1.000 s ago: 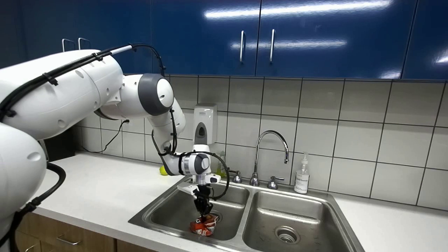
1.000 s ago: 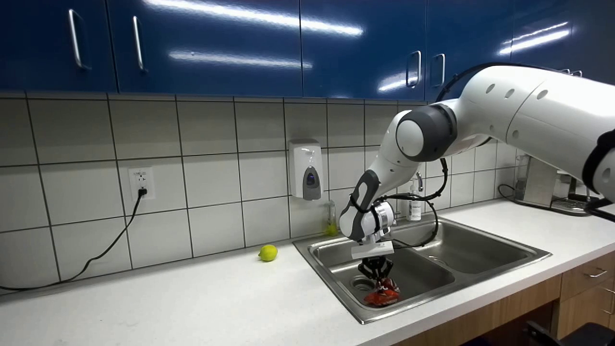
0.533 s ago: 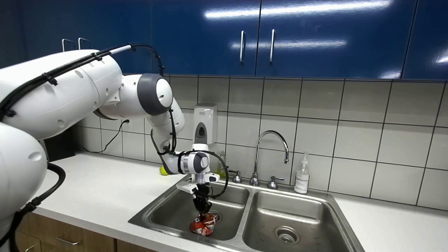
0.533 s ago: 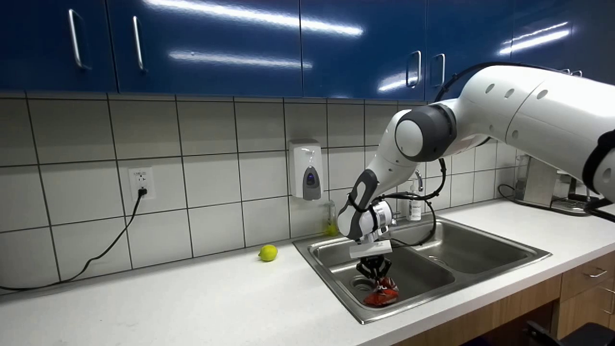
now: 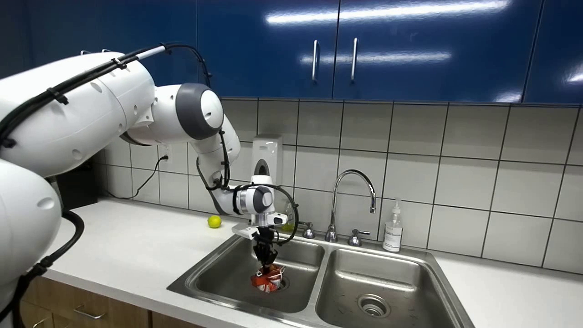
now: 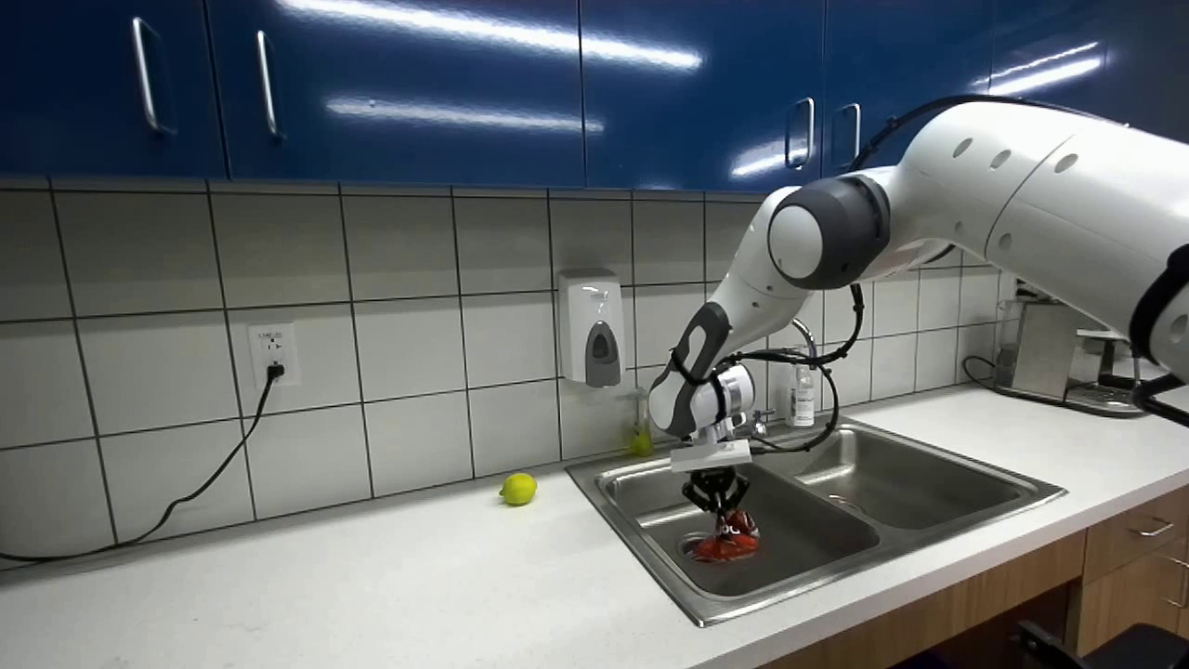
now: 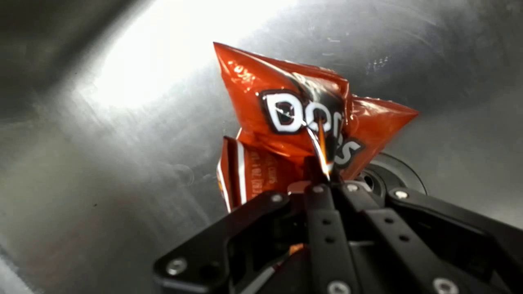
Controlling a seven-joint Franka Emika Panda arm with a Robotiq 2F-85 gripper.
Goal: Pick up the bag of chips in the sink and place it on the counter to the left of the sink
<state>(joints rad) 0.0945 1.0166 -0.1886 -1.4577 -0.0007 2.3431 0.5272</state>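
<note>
Bench for our drop lies left of the sink, in whose left basin we see our end effector clamped on a fold of the crumpled chip bag directly below it, the bag's long axis unclear, so we should lift clear before swinging left.

Crumpled red bag in sink

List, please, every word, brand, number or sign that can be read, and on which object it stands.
"Do…s": bag of chips, middle letters creased.
Smaller print on that bag: too blurred.
Label on pump bottle: too blurred.
Markings on soap dispenser and wall outlet: too small.
</note>
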